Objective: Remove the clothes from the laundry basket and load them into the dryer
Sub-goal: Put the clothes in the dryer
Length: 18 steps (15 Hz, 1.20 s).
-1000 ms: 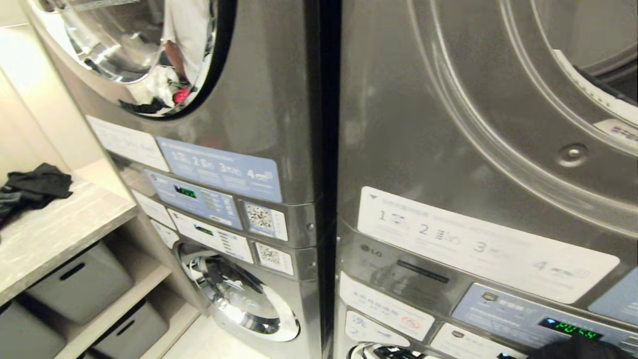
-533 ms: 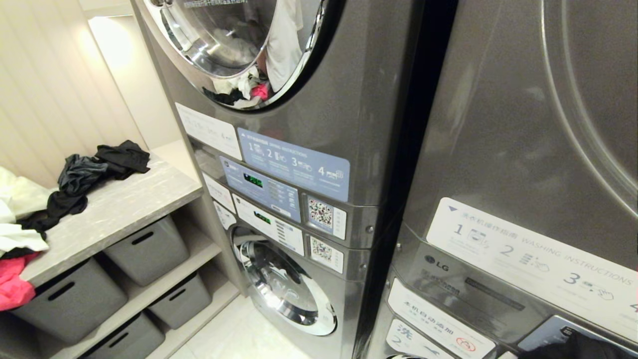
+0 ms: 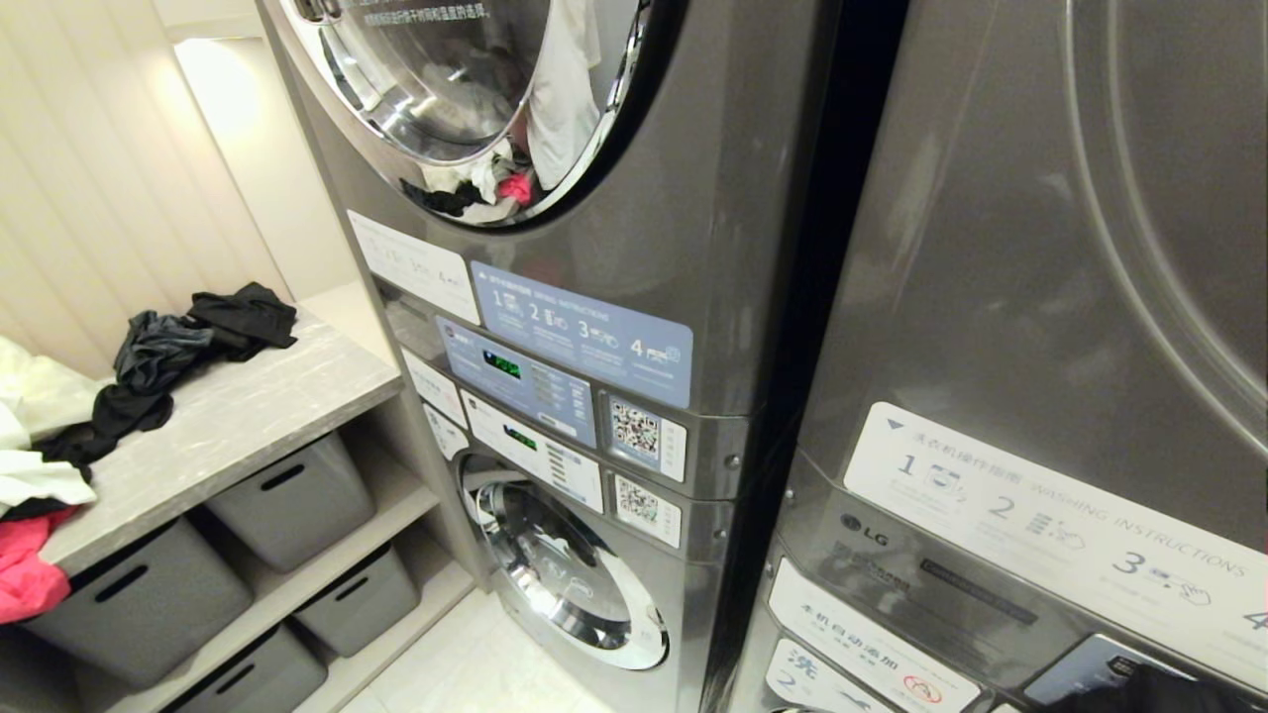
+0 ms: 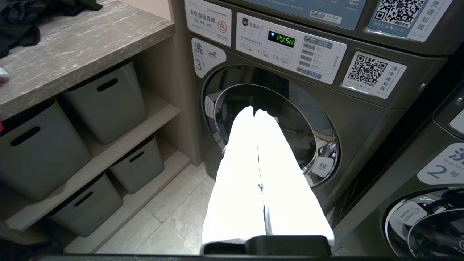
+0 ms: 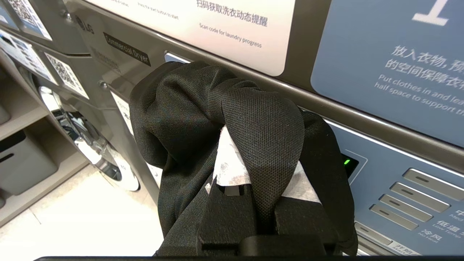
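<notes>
A black garment (image 5: pixel 232 108) is held in the right gripper (image 5: pixel 253 188), whose jaws are pinched nearly shut on a fold of the cloth; the fabric is bunched over the white fingers (image 5: pixel 228 163) and hangs down past them in a loose drape. The bundle is carried just in front of a machine's control panel (image 5: pixel 391 163), close to the printed labels, and only its dark edge (image 3: pixel 1139 688) shows at the bottom of the head view. The cloth is judged to be light, soft and limp, with a fine knit that could slide through a shallow pinch, so a hold deep on a gathered fold, as seen here, is thought safer than a hold on a single edge. The trailing part may catch on a door rim or drag when it is fed in. The left gripper (image 4: pixel 255 119) is seen with its white fingers pressed together and nothing between them, pointed toward the lower round door (image 4: pixel 270 130) of the neighbouring stack. The dryer (image 3: pixel 1139 248) fills the right of the head view, its round opening only partly in frame. More clothes (image 3: pixel 168 347) lie on the stone shelf (image 3: pixel 248 416) to the left. The laundry basket is not in view.
</notes>
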Available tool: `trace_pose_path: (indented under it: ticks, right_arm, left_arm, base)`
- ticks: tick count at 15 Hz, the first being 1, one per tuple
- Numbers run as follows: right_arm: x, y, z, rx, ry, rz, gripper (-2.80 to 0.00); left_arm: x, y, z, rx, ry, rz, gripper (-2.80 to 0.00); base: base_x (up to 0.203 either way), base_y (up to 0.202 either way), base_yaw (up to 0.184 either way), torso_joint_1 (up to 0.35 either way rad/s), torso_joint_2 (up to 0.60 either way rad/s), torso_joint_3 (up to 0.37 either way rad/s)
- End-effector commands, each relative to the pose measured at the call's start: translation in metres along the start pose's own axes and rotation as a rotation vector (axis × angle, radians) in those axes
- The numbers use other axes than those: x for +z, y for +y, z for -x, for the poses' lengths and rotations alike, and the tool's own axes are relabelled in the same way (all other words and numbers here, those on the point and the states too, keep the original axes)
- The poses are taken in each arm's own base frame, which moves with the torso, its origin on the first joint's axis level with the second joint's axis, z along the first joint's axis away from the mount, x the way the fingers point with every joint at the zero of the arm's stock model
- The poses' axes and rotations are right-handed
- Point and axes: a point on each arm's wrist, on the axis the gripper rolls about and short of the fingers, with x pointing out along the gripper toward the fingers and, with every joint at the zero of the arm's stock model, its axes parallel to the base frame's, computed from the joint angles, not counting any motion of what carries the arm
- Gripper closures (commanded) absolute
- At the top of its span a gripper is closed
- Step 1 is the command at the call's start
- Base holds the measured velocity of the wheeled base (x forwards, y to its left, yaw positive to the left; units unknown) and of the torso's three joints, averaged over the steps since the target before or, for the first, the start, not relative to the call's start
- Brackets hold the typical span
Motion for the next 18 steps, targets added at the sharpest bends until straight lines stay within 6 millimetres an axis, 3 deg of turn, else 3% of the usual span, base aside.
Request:
trace_pose_path:
  ticks: [1, 18]
  right_arm:
    - [-0.0001, 0.0, 0.0001, 0.0, 0.0, 0.001, 0.0]
    - [0.0, 0.0, 0.0001, 0.0, 0.0, 0.0, 0.0]
  left_arm:
    - [0.0, 0.0, 0.0, 0.0, 0.0, 0.0, 0.0]
    - [0.0, 0.0, 0.0, 0.0, 0.0, 0.002, 0.0]
  base:
    - [0.0, 0.0, 0.0, 0.061, -0.12, -0.057]
    - [0.0, 0.0, 0.0, 0.06, -0.12, -0.06]
